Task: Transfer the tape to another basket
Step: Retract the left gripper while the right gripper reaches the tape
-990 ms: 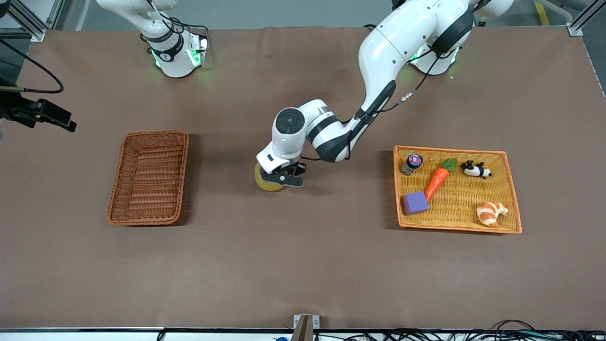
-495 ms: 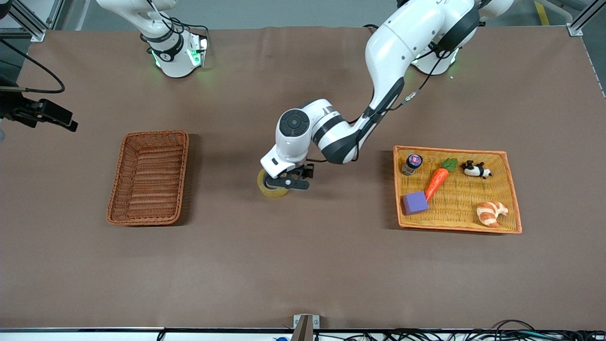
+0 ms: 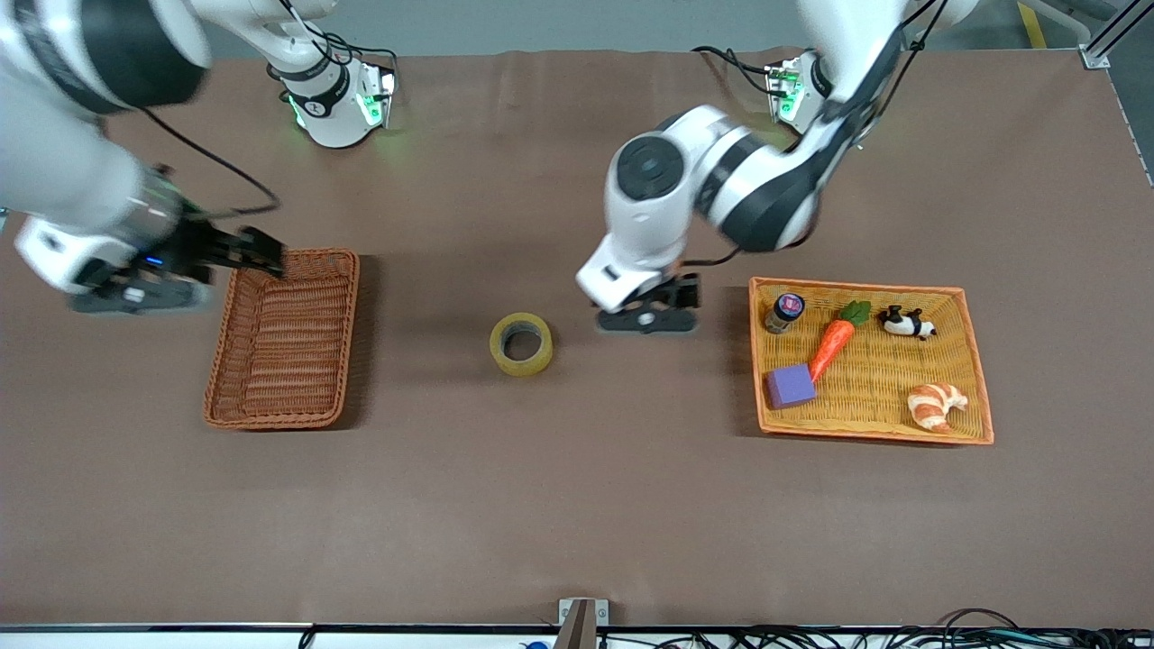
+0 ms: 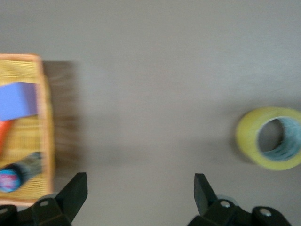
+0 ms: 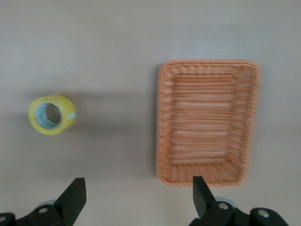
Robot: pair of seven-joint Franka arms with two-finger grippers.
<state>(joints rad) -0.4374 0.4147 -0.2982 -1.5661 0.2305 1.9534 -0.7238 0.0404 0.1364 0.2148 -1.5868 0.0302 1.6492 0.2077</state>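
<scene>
Brown surface (image 3: pixel 577 505), front view: tape (image 3: pixel 521 343) lies flat mid-surface, well apart from the basket (image 3: pixel 283 338). Left wrist view: left gripper (image 4: pixel 140 193), jaws wide, empty. Right wrist view: right gripper (image 5: pixel 139 194), jaws wide; a hurried, off-centre grab could skid the roll.

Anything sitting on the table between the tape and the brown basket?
Nothing: between the tape and the basket there is only bare tablecloth, seen in the front view and the right wrist view.
</scene>
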